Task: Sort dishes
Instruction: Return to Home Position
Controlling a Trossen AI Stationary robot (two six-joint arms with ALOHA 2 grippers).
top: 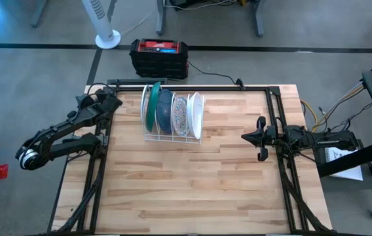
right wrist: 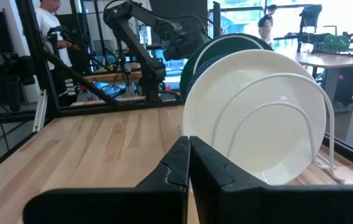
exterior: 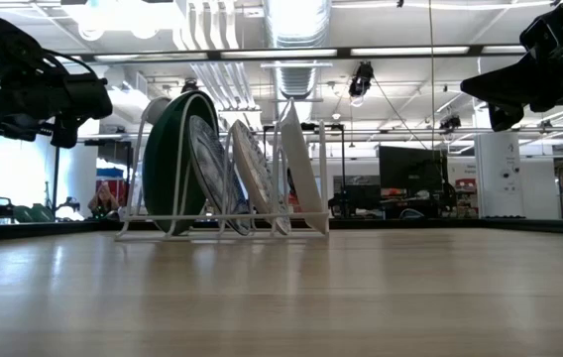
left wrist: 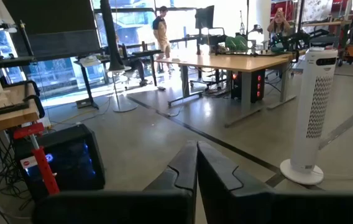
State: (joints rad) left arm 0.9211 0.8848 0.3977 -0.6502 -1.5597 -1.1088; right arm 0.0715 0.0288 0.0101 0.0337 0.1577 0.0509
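Several round plates stand on edge in a white wire rack (top: pixel 171 137) near the table's far edge: a green plate (top: pixel 152 103), a dark teal-blue one (top: pixel 165 109), a floral-patterned one (top: pixel 181 113) and a plain white one (top: pixel 196 113). The white plate (right wrist: pixel 257 115) stands large in the right wrist view, with the green rim (right wrist: pixel 232 41) behind it. My left gripper (top: pixel 115 99) is shut at the table's far left corner, left of the rack. My right gripper (top: pixel 243 137) is shut near the right edge, pointing at the rack from some distance.
A black and red box (top: pixel 159 56) sits on the floor beyond the far edge, beside a white tower fan (top: pixel 101 19). Bare wooden tabletop (top: pixel 192 190) spreads across the near half. People show in the room behind, away from the table.
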